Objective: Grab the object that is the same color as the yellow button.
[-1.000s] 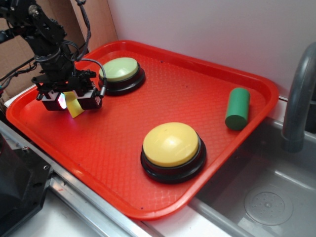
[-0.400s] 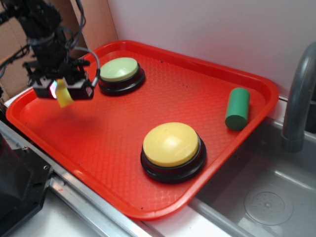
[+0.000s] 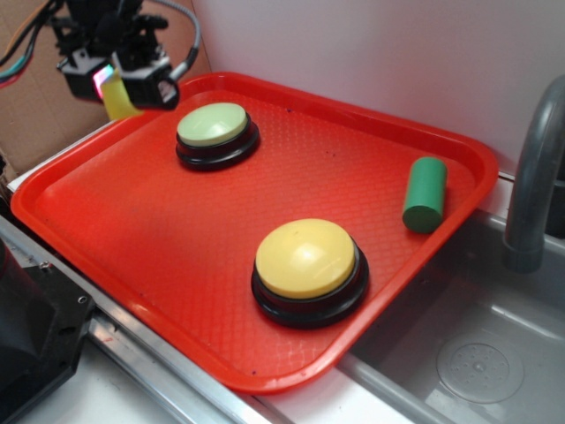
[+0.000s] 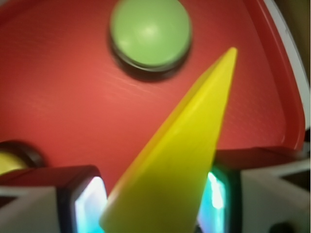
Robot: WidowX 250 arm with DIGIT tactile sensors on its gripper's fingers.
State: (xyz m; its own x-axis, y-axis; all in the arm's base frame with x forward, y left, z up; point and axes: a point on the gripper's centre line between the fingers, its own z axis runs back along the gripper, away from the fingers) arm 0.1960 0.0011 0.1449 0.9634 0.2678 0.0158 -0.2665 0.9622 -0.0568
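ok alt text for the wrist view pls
A yellow wedge block sits gripped in the hand, its tip pointing up the frame over a red tray. A pale green button lies beyond, and a yellow button's edge shows at left.

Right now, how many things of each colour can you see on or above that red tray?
Yellow: 2, the yellow button and the small wedge block held in the gripper above the tray's far corner.
Green: 2, the pale green button and the green cylinder.
Red: 1, the tray itself.
Total: 5
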